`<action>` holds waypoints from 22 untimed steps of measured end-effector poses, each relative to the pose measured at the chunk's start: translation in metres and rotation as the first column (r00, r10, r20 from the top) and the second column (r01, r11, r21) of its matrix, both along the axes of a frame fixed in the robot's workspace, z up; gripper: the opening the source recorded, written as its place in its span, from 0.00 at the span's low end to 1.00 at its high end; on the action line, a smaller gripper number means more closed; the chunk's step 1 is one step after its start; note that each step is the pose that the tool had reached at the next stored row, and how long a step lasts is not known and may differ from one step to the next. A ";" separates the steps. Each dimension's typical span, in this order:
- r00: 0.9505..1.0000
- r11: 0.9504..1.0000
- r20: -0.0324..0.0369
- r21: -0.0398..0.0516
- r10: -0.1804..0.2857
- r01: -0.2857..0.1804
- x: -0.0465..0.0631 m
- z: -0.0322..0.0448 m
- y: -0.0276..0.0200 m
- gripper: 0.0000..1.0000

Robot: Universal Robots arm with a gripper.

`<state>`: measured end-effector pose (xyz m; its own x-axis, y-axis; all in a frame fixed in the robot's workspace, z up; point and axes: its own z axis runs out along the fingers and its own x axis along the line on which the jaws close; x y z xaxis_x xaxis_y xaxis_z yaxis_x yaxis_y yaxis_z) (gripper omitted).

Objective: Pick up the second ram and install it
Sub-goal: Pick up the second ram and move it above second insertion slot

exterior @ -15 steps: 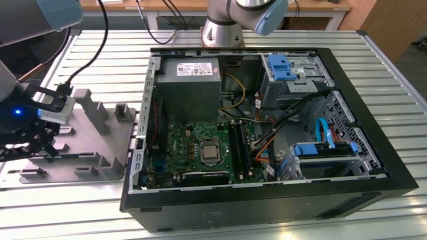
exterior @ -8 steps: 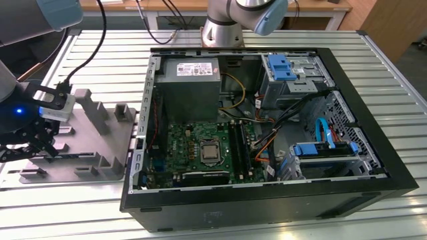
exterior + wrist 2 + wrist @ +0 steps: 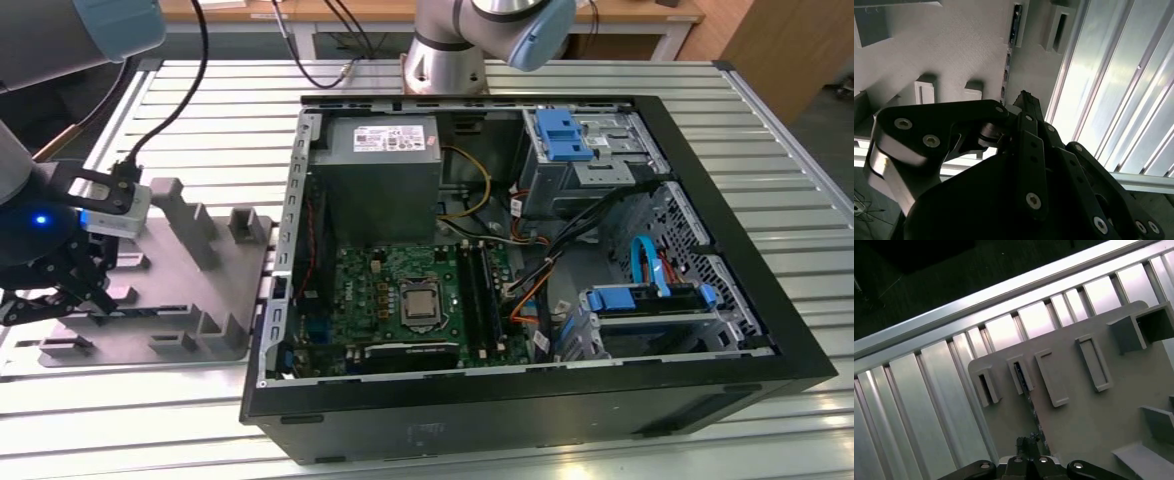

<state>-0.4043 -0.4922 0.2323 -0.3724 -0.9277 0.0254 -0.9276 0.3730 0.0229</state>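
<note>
Here the pincer (image 3: 1030, 444) hangs low over the grey holder plate (image 3: 200, 290), which lies on the slatted tabletop (image 3: 747, 100) near its edge on the exterior view's left, just beside the open computer case (image 3: 534, 410). The second ram (image 3: 1021, 377) stands on edge in one of the plate's small blocks. In both wrist views it shows as a thin dark line running from that block straight to the pincer's tip. Whether the pincer is closed, and whether it has hold of the stick, cannot be told, because the dark linkage hides the view at its tip. The ram is not yet in the case. The green motherboard (image 3: 387, 290) and its long black slots (image 3: 477, 290) sit well apart from it, beyond the case wall. The likely risks come from how thin the stick is. A grip taken off its centre line or slightly askew could tilt it, so that it binds in the block when lifted, or slips and drops onto the plate. A stick held crooked could also clip the case wall, or meet the slot at an angle and fail to seat. The loose cables near the slots are a further snag.
</note>
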 end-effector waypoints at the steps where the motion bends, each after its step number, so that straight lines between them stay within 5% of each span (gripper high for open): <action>1: 1.000 1.000 0.000 0.000 0.007 -0.007 0.000 0.0000 0.0000 0.10; 11: 0.996 0.996 0.000 0.000 0.084 -0.084 0.000 0.0000 0.0000 0.10; 22: 0.987 0.987 0.000 0.000 0.162 -0.162 0.000 0.0000 0.0000 0.10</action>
